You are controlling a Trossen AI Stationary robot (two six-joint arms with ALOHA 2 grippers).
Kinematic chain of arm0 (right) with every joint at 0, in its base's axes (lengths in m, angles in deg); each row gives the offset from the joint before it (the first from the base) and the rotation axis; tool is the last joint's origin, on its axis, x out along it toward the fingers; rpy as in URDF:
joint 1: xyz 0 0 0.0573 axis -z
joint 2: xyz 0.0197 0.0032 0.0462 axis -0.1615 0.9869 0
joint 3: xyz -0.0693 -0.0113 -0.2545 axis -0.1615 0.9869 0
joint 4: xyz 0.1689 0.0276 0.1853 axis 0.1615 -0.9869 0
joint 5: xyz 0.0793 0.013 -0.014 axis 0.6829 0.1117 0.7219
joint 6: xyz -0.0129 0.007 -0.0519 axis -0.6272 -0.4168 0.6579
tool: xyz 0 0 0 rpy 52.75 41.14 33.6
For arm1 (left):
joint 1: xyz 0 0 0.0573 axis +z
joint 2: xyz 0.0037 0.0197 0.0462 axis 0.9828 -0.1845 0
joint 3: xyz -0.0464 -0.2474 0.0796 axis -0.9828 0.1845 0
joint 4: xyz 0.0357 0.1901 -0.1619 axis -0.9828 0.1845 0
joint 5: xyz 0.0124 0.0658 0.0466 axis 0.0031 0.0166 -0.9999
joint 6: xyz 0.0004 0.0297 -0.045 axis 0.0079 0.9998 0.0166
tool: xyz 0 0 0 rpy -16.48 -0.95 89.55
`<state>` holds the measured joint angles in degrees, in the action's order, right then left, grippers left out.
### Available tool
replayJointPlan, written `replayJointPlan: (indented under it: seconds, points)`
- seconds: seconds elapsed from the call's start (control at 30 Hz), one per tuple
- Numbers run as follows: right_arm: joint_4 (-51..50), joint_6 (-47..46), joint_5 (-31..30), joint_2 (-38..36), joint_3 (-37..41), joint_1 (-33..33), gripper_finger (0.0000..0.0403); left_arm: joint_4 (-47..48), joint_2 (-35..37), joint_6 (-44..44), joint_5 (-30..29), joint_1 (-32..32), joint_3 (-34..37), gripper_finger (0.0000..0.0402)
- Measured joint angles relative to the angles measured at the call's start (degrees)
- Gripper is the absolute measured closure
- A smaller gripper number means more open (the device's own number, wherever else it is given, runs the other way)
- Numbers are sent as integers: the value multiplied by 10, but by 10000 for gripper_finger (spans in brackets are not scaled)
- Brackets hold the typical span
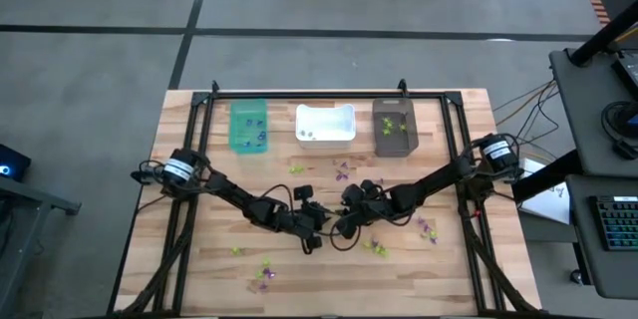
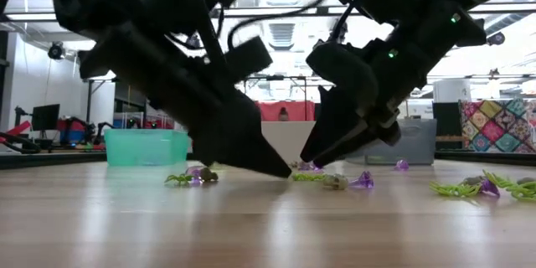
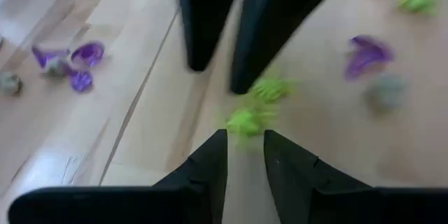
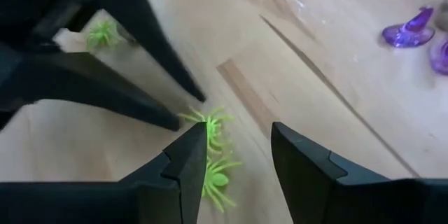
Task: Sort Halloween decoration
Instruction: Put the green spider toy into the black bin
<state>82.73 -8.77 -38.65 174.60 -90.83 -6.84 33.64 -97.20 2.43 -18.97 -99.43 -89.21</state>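
Two lime-green spider trinkets [image 4: 207,122] [image 4: 214,178] lie on the wooden table at its middle, where both grippers meet tip to tip. My left gripper [image 3: 245,140] points down at a slant with its fingers a little apart. Nothing is between them, and their tips stand just short of one spider [image 3: 245,120]. My right gripper [image 4: 239,131] comes slanting from the opposite side and is open wider. Both spiders lie by one of its fingers [image 4: 189,161]. Purple trinkets [image 3: 77,59] and a pale greyish one [image 3: 385,91] lie around. My left gripper's fingertips [image 2: 289,172] are down at the table surface right by a green spider; whether they touch it I cannot tell. My right gripper has one finger [image 4: 199,140] over the spiders' legs; whether it touches them I cannot tell.
A teal bin [image 1: 249,128], a white bin [image 1: 325,125] and a dark brown bin [image 1: 394,127] stand in a row at the far edge. More trinkets lie near the front left [image 1: 264,274] and to the right [image 1: 429,229]. Black frame rails [image 1: 189,140] run along the table's sides.
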Motion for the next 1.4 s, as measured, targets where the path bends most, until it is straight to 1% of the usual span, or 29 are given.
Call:
replayJointPlan:
  seconds: [0.1,0.2,0.23,0.33,0.47,0.73,0.97,1.1,1.3,1.4]
  points:
    - [1,5,0,-1,0,0,258,-5,21,14,1,-6,0,323]
    - [0,7,1,-1,0,0,262,-7,26,37,1,-8,0,328]
    - [0,8,1,-1,0,1,263,-7,26,44,1,-8,0,336]
    - [0,13,0,-1,0,0,264,-18,24,58,0,-9,0,386]
    - [0,13,1,-1,0,0,260,-17,15,58,-2,-4,1,399]
    - [5,-16,7,-1,0,1,257,-25,-13,38,-4,6,2,401]
    - [13,-43,20,-2,0,5,244,-32,-26,28,-8,9,2,401]
    - [15,-57,33,1,0,13,235,-32,-28,24,-8,9,2,402]
    - [16,-78,72,6,0,27,227,-31,-28,24,-7,9,2,402]
    - [20,-77,76,6,0,27,227,-30,-29,24,-5,9,2,402]
